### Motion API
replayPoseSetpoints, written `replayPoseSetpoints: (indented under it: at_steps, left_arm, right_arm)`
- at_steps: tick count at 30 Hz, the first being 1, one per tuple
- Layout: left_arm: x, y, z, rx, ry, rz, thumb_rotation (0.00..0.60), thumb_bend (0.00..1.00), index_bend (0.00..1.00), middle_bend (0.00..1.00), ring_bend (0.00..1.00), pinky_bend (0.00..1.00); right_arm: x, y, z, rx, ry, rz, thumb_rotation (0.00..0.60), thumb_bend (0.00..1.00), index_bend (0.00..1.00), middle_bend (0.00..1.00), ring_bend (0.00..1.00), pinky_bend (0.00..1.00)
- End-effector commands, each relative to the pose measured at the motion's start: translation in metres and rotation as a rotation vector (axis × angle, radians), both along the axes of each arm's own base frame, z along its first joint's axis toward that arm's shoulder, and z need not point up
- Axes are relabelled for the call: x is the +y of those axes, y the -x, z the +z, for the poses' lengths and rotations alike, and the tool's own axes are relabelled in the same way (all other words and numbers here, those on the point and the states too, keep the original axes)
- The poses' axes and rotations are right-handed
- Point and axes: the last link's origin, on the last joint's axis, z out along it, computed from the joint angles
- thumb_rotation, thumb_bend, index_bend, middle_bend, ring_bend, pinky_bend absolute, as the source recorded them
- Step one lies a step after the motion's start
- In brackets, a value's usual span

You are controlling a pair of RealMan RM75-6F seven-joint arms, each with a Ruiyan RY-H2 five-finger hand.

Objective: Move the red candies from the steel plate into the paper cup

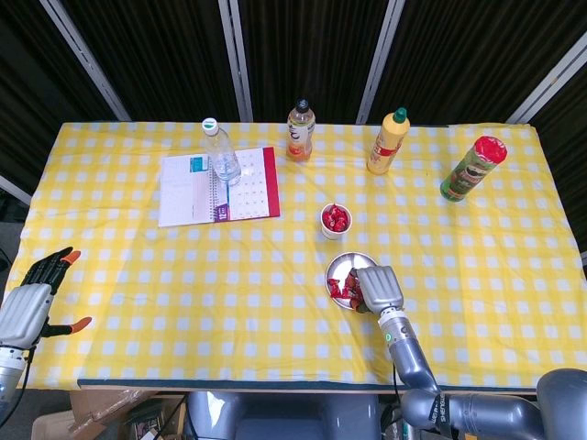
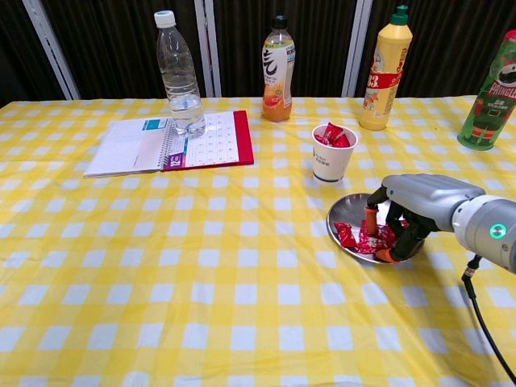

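Note:
The steel plate [image 1: 340,264] [image 2: 337,214] lies right of the table's middle with several red candies [image 1: 340,287] [image 2: 353,237] on it. Just behind it stands the white paper cup [image 1: 336,221] [image 2: 331,159], with red candies showing above its rim. My right hand [image 1: 380,286] [image 2: 421,201] hangs low over the plate's right half, fingers curved down among the candies and touching them; the thumb stands apart from the other fingers. The candies still lie on the plate. My left hand [image 1: 32,298] hovers off the table's front-left corner, fingers spread, holding nothing.
A water bottle [image 1: 220,154] stands on an open notebook [image 1: 215,186] at the back left. An orange drink bottle [image 1: 300,130], a yellow sauce bottle [image 1: 388,140] and a green chips can [image 1: 472,168] line the back edge.

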Motion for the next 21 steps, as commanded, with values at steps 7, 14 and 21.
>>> replayPoseSetpoints:
  at_steps: [7, 14, 21]
  left_arm:
    - [0.001, -0.003, -0.001, -0.002, 0.004, 0.0, 0.6, 0.04, 0.0, 0.0, 0.0, 0.0]
    - [0.0, -0.003, -0.001, -0.005, 0.001, 0.002, 0.6, 0.04, 0.0, 0.0, 0.0, 0.0]
    - [0.0, -0.002, 0.0, -0.006, 0.003, 0.002, 0.6, 0.04, 0.0, 0.0, 0.0, 0.0]
  right_arm:
    - [-0.002, 0.004, 0.004, -0.007, 0.003, -0.016, 0.6, 0.56, 0.56, 0.81, 0.9, 1.0]
    - [0.0, -0.009, 0.013, -0.036, 0.017, 0.025, 0.6, 0.56, 0.56, 0.81, 0.9, 1.0]
    - [-0.009, -0.032, 0.036, -0.106, 0.077, 0.069, 0.6, 0.56, 0.56, 0.81, 0.9, 1.0]
